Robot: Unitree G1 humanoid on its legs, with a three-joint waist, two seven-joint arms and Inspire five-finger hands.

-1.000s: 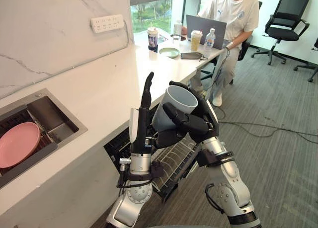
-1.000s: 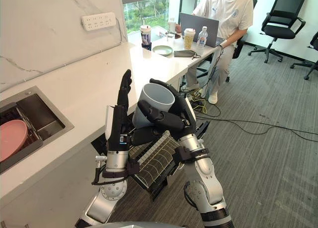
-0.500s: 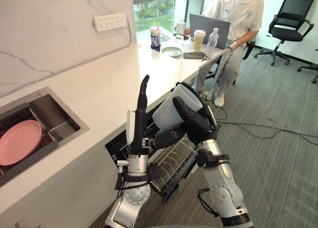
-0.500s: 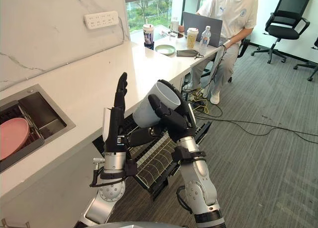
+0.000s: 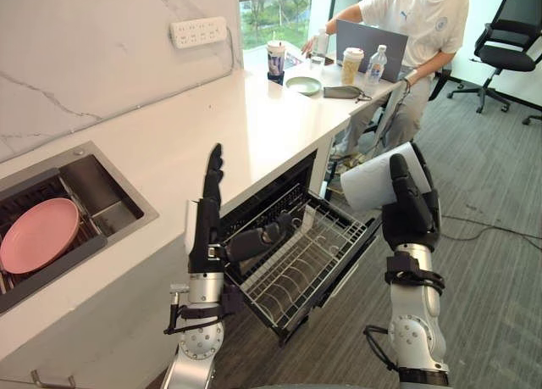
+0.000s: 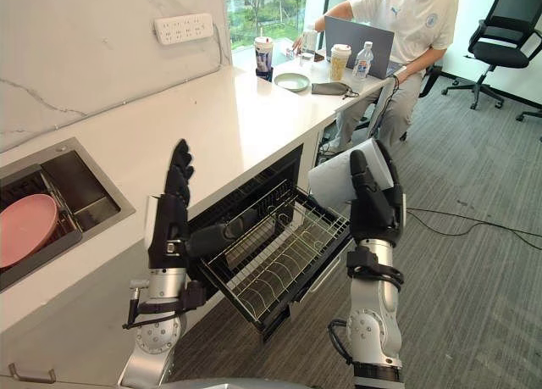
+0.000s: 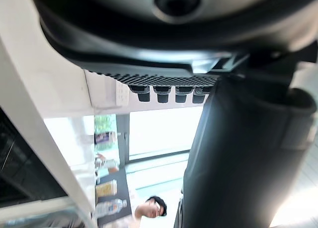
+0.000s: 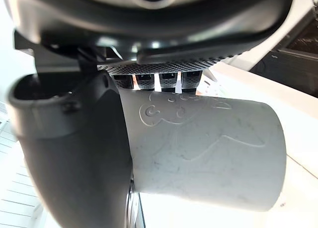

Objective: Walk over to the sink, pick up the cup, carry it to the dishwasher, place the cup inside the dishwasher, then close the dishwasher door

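Leftmost, a round pink plate (image 5: 38,235) is being cradled in the recessed stainless-steel sink (image 5: 127,207), which is being framed by the smooth white stone-look counter (image 5: 186,143). Next, the left hand (image 5: 206,230) is being held upright in front of the counter edge, with its fingers straight and relaxed and nothing being gripped. Beside it, the dishwasher's pulled-out wire rack (image 5: 296,258), a grid of thin pale metal tines, is being presented open. Further right, the pale grey, smooth-walled cylindrical cup (image 5: 368,181) is being carried on its side in the air, just past the rack's outer corner. The right hand (image 5: 411,215) is being clenched around the cup's wall, with the thumb on one side and the fingers on the other. A faint embossed figure is being shown on the cup's side in the right wrist view. The cup is being judged light, rigid and probably breakable if dropped. Its matte surface is likely giving fair grip, and the mid-wall hold is being judged a sound place to take it.
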